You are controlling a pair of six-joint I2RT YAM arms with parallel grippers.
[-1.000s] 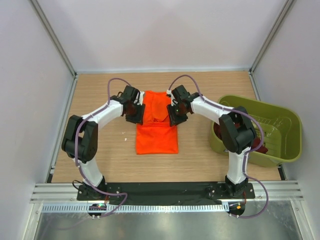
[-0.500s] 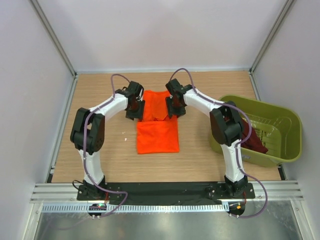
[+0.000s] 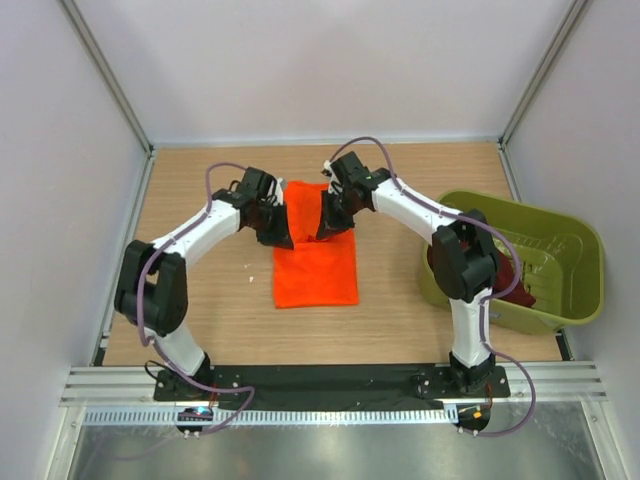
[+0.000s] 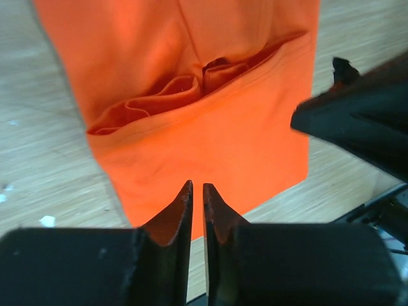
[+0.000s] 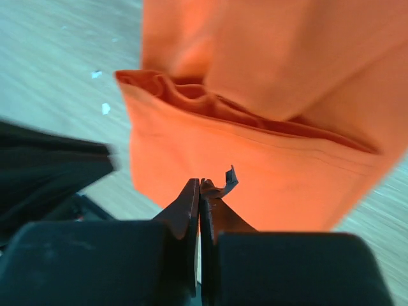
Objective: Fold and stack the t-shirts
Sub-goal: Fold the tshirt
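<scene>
Grippers (image 4: 197, 186) (image 5: 200, 182) nearly closed over orange t-shirt (image 3: 316, 275)

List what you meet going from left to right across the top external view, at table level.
Left end effector → right end effector → olive-green tub. The orange t-shirt overlaps both end effectors in this view, so it is left out of the order.
</scene>
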